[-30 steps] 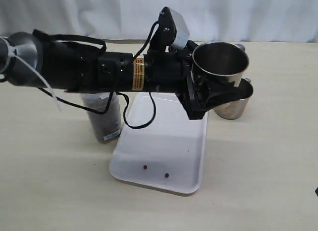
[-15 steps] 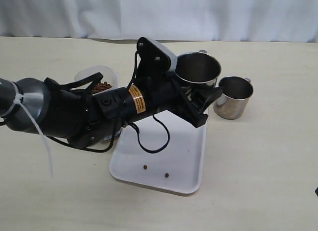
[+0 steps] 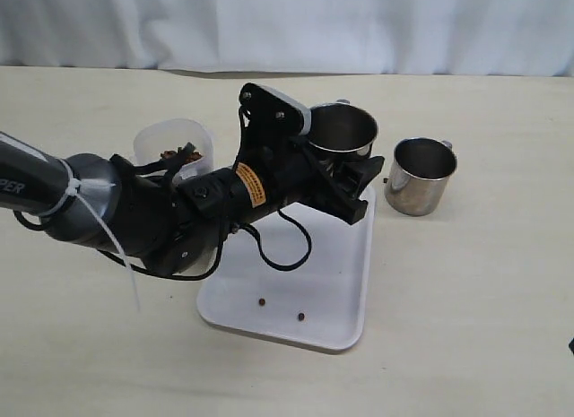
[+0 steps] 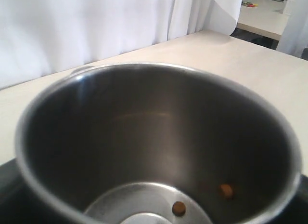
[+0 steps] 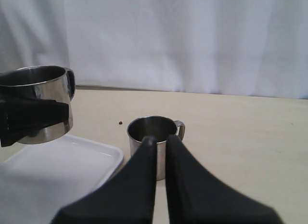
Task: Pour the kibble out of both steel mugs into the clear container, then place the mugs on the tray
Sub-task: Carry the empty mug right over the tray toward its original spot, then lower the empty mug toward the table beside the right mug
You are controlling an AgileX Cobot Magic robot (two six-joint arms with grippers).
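Note:
My left gripper [image 3: 357, 177] is shut on one steel mug [image 3: 342, 133], held upright just above the far end of the white tray [image 3: 339, 282]. In the left wrist view that mug [image 4: 144, 137] fills the frame, with two kibble pellets [image 4: 178, 208] on its bottom. The other steel mug [image 3: 419, 173] stands on the table to the right of the tray, apart from it. The clear container [image 3: 172, 141], with kibble inside, stands left of the tray behind my left arm. My right gripper [image 5: 160, 139] is shut, empty, short of the standing mug [image 5: 144, 130].
Two loose pellets [image 3: 261, 302] lie on the near end of the tray. A stray pellet [image 5: 119, 123] lies on the table behind the standing mug. A white curtain closes off the back. My left arm [image 3: 134, 211] crosses over the tray's left side.
My left arm has come down and drawn back to the left, lowering the held mug from well above the table to just over the tray's far end. The clear container has stayed in place.

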